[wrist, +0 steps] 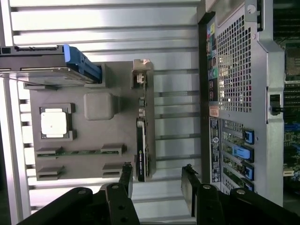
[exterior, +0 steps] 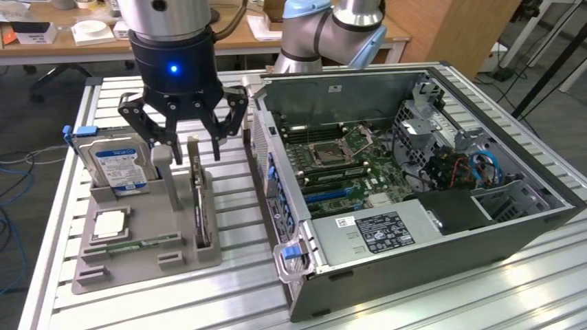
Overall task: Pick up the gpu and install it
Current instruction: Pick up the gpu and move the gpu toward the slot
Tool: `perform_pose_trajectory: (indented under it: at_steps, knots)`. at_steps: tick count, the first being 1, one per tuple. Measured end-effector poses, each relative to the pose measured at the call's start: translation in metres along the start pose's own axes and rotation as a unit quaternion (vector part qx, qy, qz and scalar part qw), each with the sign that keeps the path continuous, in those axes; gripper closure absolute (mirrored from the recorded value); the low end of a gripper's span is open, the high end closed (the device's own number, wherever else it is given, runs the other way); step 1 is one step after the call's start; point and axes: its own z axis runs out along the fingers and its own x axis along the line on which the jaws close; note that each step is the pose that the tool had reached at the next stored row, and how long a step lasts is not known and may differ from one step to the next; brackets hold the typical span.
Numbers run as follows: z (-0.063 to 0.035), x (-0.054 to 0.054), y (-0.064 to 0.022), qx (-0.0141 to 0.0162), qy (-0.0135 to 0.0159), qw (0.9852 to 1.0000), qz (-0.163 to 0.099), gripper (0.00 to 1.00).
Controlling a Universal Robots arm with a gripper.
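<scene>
The gpu (exterior: 199, 199) stands on edge in a slot of the grey holder tray (exterior: 137, 265); it is a thin card with a dark cooler and a silver bracket at its far end. My gripper (exterior: 195, 148) hangs above the gpu's nearer part, open, with nothing between its fingers. In the wrist view the gpu (wrist: 142, 140) appears edge-on, lying closer to one finger (wrist: 125, 180) than to the other, and my gripper (wrist: 158, 183) does not touch it. The open computer case (exterior: 413, 172) with its motherboard (exterior: 339, 158) lies at the exterior view's right.
The tray also holds a blue-labelled hard drive (exterior: 115, 165), a processor chip (exterior: 108, 225) and a narrow memory stick (exterior: 142, 242). The case's rear panel (wrist: 243, 93) stands close beside the tray. All sit on a slatted aluminium table (exterior: 229, 289).
</scene>
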Motion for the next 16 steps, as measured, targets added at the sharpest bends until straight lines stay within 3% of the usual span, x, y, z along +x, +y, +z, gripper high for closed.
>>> perform_pose_trajectory:
  at_steps: [16]
  knots:
    - [0.0167,0.003,-0.0003,0.0001,-0.0004,1.0,0.0,0.46]
